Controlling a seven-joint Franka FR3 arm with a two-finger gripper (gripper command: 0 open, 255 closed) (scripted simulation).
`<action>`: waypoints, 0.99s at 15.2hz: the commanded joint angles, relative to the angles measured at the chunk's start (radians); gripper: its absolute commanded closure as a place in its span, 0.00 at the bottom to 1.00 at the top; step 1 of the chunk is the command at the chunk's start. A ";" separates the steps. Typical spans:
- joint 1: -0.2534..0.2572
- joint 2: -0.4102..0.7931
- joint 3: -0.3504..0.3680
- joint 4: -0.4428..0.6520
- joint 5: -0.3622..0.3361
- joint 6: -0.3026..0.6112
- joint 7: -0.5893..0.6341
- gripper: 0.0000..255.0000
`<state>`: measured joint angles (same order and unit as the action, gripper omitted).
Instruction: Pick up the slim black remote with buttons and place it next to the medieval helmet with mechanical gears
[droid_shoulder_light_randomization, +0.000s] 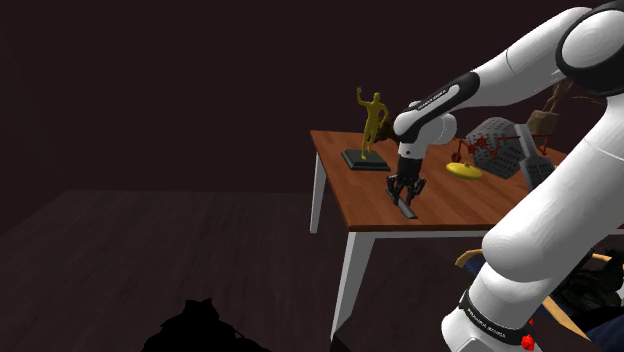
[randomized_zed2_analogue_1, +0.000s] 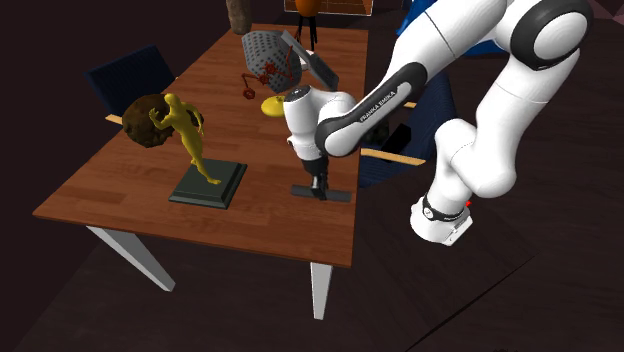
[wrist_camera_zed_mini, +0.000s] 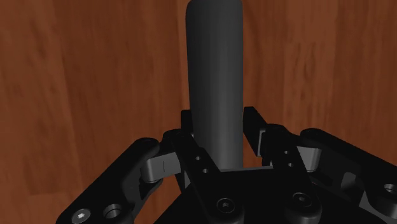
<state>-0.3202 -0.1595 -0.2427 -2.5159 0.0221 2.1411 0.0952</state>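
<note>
1. Bare table (droid_shoulder_light_randomization: 450, 205) lies open around the gripper (droid_shoulder_light_randomization: 405, 194) and remote (droid_shoulder_light_randomization: 408, 209), out to the near edge.
2. A statue (droid_shoulder_light_randomization: 372, 125) stands at the shoulder view's left.
3. The helmet (droid_shoulder_light_randomization: 495, 145) and a yellow dish (droid_shoulder_light_randomization: 463, 171) crowd the right.

Your remote (wrist_camera_zed_mini: 215, 76) is a slim, plain dark bar with a rounded end, lying flat on the wood tabletop close to its near edge (randomized_zed2_analogue_1: 322, 193), and the gripper (wrist_camera_zed_mini: 221, 124) clasps it across its narrow sides. Your helmet (randomized_zed2_analogue_1: 262, 50) is a grey perforated dome with red parts beside it, resting tilted at the table's far end (droid_shoulder_light_randomization: 495, 140), well apart from the remote.
</note>
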 joint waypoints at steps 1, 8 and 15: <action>0.000 -0.016 0.001 0.013 -0.004 -0.030 0.004 1.00; -0.003 -0.077 0.007 0.057 -0.018 -0.134 0.020 1.00; -0.005 -0.125 0.014 0.112 -0.025 -0.235 0.033 1.00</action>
<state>-0.3246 -0.2786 -0.2298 -2.4143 -0.0026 1.9221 0.1266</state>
